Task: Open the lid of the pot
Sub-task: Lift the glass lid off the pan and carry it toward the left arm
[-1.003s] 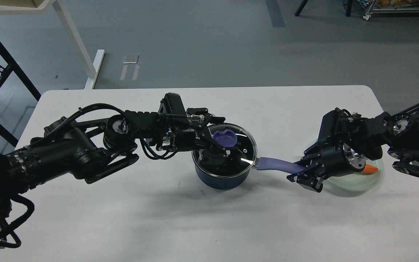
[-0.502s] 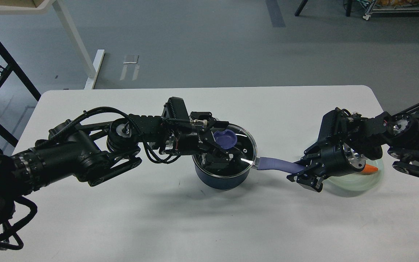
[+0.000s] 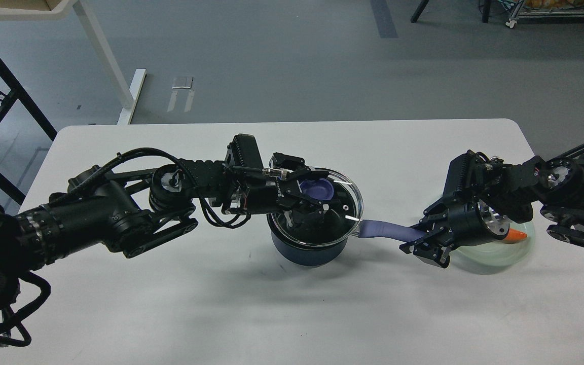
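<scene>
Your left hand [image 3: 308, 198] has closed on the knob [image 3: 317, 189] and tipped the lid [image 3: 345, 200] up; your right hand [image 3: 424, 239] still grips the handle [image 3: 386, 230].

A robotics lab: a white table [image 3: 170, 304] on bare grey floor [image 3: 292, 61], a wheeled rack [image 3: 555, 15] at one o'clock, desk legs [image 3: 104, 56] at eleven.

The pot [image 3: 306, 248] stands mid-table [image 3: 221, 304], lid [image 3: 340, 200] on it, with the plate [image 3: 495, 253] well right.
</scene>
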Action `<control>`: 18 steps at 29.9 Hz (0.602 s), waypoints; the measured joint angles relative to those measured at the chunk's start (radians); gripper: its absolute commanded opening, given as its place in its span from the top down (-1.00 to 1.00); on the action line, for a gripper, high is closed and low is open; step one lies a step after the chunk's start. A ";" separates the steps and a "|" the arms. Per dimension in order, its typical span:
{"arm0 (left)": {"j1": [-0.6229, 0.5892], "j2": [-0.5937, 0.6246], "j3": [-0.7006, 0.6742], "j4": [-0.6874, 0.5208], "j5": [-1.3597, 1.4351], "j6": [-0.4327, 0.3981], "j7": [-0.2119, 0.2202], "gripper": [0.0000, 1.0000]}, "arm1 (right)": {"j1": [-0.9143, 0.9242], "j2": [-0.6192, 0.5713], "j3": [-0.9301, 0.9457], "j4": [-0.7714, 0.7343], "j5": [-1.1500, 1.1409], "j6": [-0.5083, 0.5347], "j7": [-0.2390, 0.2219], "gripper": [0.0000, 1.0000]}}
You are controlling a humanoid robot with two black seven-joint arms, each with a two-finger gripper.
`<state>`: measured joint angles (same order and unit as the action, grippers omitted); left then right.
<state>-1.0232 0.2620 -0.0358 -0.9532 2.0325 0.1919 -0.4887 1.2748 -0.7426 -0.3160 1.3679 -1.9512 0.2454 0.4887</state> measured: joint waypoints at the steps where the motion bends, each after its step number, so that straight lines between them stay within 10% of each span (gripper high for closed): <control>1: -0.003 0.009 -0.001 -0.007 -0.001 0.002 0.000 0.19 | 0.000 0.000 0.000 0.000 0.000 0.000 0.000 0.27; 18: 0.040 0.522 0.040 -0.190 -0.055 0.165 0.000 0.15 | -0.001 -0.001 0.000 -0.001 0.002 -0.002 0.000 0.27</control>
<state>-0.9828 0.7837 0.0040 -1.1430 1.9774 0.3571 -0.4886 1.2736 -0.7431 -0.3159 1.3665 -1.9494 0.2435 0.4887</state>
